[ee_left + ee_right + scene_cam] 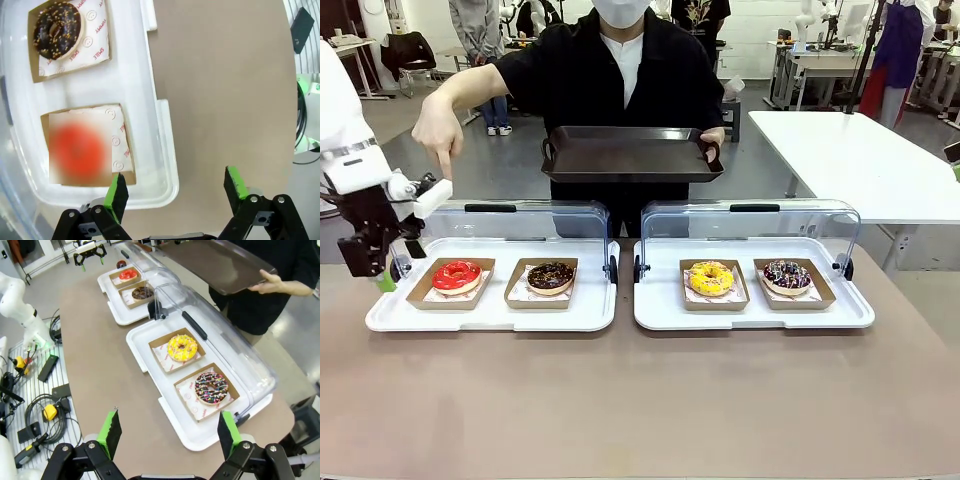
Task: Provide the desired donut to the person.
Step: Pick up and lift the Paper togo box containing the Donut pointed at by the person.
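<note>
Fingers (118,196) of the left gripper (175,187): spread wide, green pads empty (one over the corner of the white left tray (165,140), the other over bare brown table (220,100)). Hung just beside the red donut (77,152) in its cardboard holder, without touching it. Farther along that tray, a chocolate donut (56,30).

Same on the right gripper (167,432): stood wide, gripped nothing, hovered above the table's near edge by the right tray (145,357), with a yellow donut (182,347) and a dark sprinkled donut (211,386) in it.

Across the table, the person (620,70). Pointed one finger of a hand (440,130) down over the red donut's end of the left tray; gripped a dark tray (630,155) with the other.
</note>
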Robot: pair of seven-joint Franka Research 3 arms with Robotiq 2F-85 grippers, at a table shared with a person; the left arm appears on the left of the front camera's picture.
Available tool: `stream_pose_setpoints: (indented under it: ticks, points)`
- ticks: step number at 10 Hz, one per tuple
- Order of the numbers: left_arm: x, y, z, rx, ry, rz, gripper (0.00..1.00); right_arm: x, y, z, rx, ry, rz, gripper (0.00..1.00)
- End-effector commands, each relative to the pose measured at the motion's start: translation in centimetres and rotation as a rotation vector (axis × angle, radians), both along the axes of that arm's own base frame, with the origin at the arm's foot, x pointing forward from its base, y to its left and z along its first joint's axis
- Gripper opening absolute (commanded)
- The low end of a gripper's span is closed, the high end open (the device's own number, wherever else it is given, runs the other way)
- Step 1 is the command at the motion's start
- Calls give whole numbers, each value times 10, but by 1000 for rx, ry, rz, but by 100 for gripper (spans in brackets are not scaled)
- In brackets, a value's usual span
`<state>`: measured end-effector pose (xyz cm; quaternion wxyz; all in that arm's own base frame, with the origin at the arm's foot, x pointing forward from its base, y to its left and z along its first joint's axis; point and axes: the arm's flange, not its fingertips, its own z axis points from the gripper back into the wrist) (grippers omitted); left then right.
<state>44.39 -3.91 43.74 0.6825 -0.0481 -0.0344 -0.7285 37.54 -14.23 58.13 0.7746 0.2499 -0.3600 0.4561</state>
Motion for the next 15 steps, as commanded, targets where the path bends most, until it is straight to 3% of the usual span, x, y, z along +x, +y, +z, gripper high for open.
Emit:
stream_pose_setpoints:
  ticks: [1,9,12,15]
  points:
    - [4,-7,-12,-9,-33,6,100,3,-1,-1,24,-19,14,100]
    - [3,-4,-9,-3,-14,-3,100,3,-1,-1,24,-19,14,100]
    - [-12,-16,-51,113,-118,-91,100,3,-1,-1,24,-19,14,100]
    - [0,-12,-75,121,-103,-76,100,3,-1,-1,24,-19,14,100]
